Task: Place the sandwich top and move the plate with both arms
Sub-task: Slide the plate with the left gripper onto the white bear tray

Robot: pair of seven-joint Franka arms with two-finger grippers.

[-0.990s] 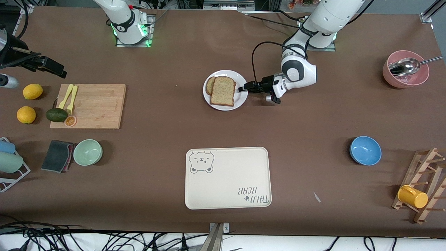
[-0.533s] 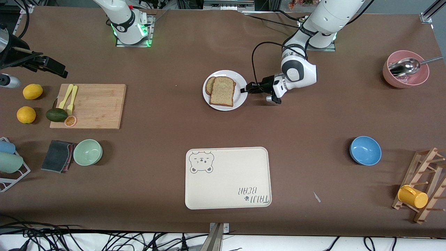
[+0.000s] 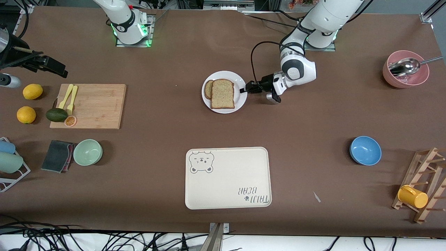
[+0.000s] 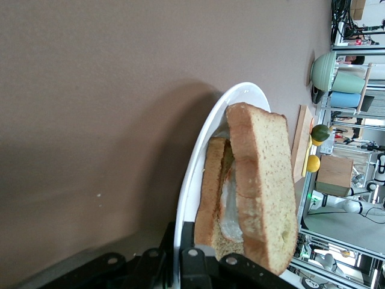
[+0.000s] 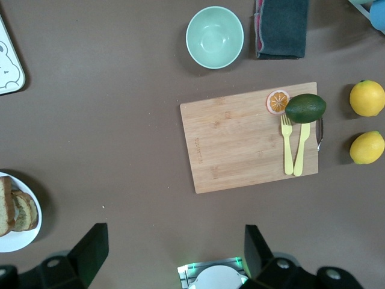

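Note:
The white plate (image 3: 241, 81) lies mid-table toward the robots' bases. On it the sandwich top (image 3: 222, 93), a light speckled slice, rests on a darker slice (image 3: 208, 89) that pokes out at the right arm's end. My left gripper (image 3: 244, 90) is shut on the plate's rim at the left arm's end. In the left wrist view the rim (image 4: 198, 156) runs between the jaws of the left gripper (image 4: 183, 265), and egg white shows between the sandwich top (image 4: 264, 180) and the lower slice (image 4: 212, 186). My right gripper (image 5: 174, 241) hangs open and empty, high over the table by the cutting board.
A cream bear tray (image 3: 228, 177) lies nearer the front camera than the plate. A cutting board (image 3: 89, 105) with fork, knife, avocado and lemons lies toward the right arm's end, with a green bowl (image 3: 87, 152) and cloth. Blue bowl (image 3: 365, 150), pink bowl (image 3: 406, 69) and mug rack (image 3: 421, 188) stand toward the left arm's end.
The left gripper closed its fingers onto the plate's rim. The plate and the bread on it turned slightly. The right arm has stayed still.

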